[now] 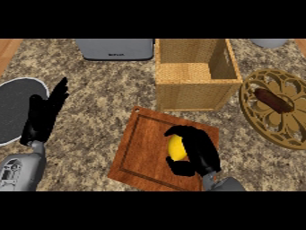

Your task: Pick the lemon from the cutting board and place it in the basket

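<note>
At the left, the left hand [46, 114] is held flat with fingers straight, resting well apart from the work. At centre, the lemon [176, 147] is seen on the cutting board [142, 148], enclosed by the curled fingers of the right hand [196, 152]. The basket [196, 74] lies just beyond the board, directly ahead of the held fruit.

Glossy wood cutting board [142, 152], woven wicker basket [194, 92], speckled stone counter [109, 96].
</note>
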`<action>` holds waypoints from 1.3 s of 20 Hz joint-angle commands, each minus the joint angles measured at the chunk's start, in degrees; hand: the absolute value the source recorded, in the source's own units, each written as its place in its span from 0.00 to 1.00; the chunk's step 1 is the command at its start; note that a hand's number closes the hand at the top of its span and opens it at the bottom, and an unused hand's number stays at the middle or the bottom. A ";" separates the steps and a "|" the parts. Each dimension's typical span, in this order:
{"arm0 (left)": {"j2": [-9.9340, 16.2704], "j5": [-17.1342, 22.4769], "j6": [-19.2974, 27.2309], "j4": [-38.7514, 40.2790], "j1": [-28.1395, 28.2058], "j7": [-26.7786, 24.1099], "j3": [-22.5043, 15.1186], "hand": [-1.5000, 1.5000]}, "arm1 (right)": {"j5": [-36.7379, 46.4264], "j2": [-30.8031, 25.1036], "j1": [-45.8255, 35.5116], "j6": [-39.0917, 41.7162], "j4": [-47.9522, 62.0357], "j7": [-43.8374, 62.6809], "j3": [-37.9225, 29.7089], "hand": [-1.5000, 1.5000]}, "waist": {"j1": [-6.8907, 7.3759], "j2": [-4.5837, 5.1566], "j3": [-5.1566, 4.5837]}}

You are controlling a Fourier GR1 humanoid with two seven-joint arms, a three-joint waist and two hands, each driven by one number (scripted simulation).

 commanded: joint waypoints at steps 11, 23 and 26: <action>-1.99 -1.29 -1.45 -0.95 -3.57 2.44 -3.20 0.50 | 9.00 1.23 -22.97 2.76 17.48 24.35 5.51 1.00 | 5.79 1.11 -0.14; -4.24 -2.42 -2.01 1.96 -6.49 0.27 -5.94 0.50 | -5.34 1.26 -46.16 -3.08 25.06 43.11 7.90 1.00 | 10.84 2.09 -0.01; -4.81 -2.58 -1.60 1.93 -7.73 1.93 -6.13 0.50 | -8.17 1.26 -51.76 -8.63 24.11 45.56 7.08 1.00 | 10.49 1.60 -0.01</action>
